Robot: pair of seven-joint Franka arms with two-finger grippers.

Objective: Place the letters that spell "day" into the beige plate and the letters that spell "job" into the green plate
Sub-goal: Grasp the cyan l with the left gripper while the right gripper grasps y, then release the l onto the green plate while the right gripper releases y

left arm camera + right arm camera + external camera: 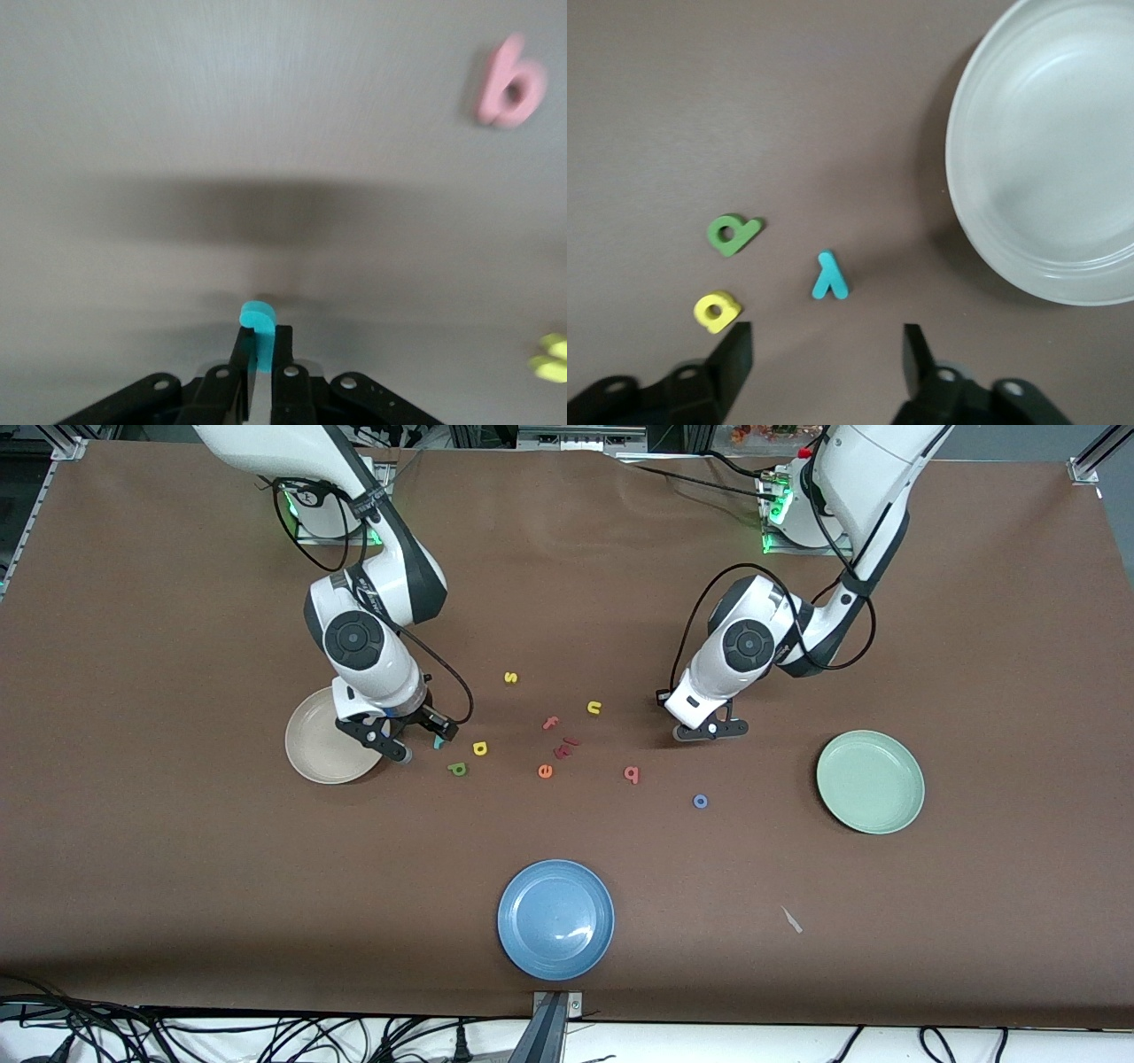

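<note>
Both plates are empty: beige plate (312,755) at 9 o'clock on the table (177,868), green plate (870,781) at 3 o'clock. Left gripper (709,732) is clamped on the teal j (258,319). Right gripper (826,335), jaws apart, hovers over the teal y (829,276), which lies at the beige plate's 3 o'clock. I judge all six letters undelivered.

Bare table (221,886) around blue plate (555,919); letters (558,748) crowd centre.
</note>
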